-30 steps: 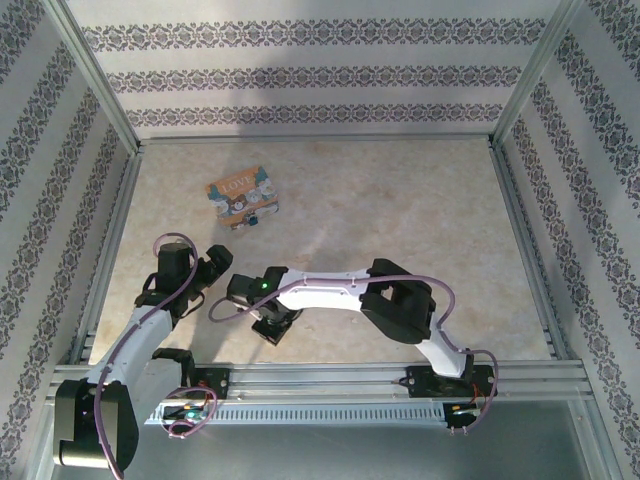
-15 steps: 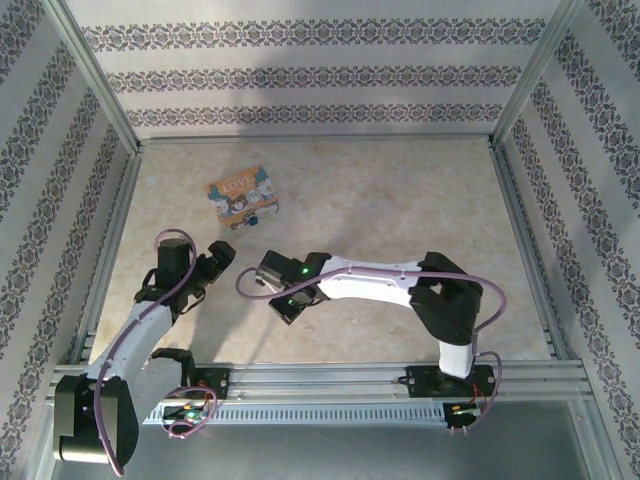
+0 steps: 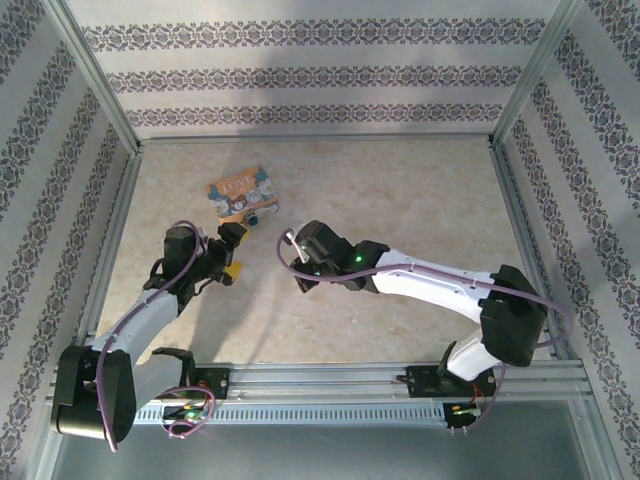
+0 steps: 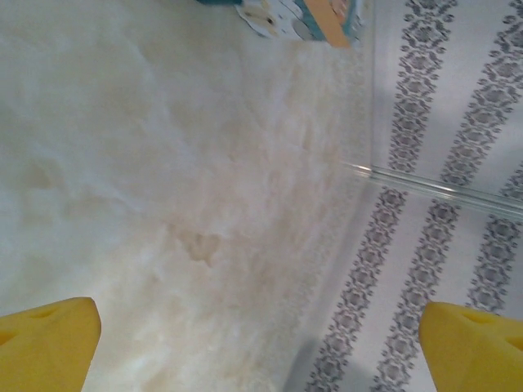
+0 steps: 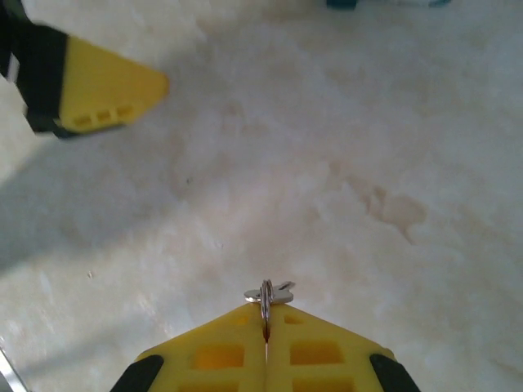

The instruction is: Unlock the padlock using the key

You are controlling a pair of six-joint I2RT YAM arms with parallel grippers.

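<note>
The padlock [image 3: 243, 194] is a small dark teal thing at the front edge of a flat orange-tan box lettered "LOVE", lying at the table's back left; its edge also peeks in at the top of the left wrist view, padlock [image 4: 304, 13]. My right gripper [image 3: 293, 246] hovers to its near right, shut on the key [image 5: 268, 293], a small silvery piece with a ring sticking out of the closed yellow fingertips [image 5: 229, 343]. My left gripper [image 3: 235, 252] is just short of the padlock and open, with yellow pads [image 4: 47, 339] far apart and only bare table between them.
Patterned walls and metal rails [image 3: 120, 215] enclose the marble-look table [image 3: 400, 200]. The left wall [image 4: 458, 122] runs close beside the left gripper. One left finger [image 5: 98, 88] shows at the upper left of the right wrist view, near the right gripper.
The right arm has stretched out, carrying its shut gripper away from the bases toward the padlock. The left gripper has also moved forward and right, closer to the padlock.
</note>
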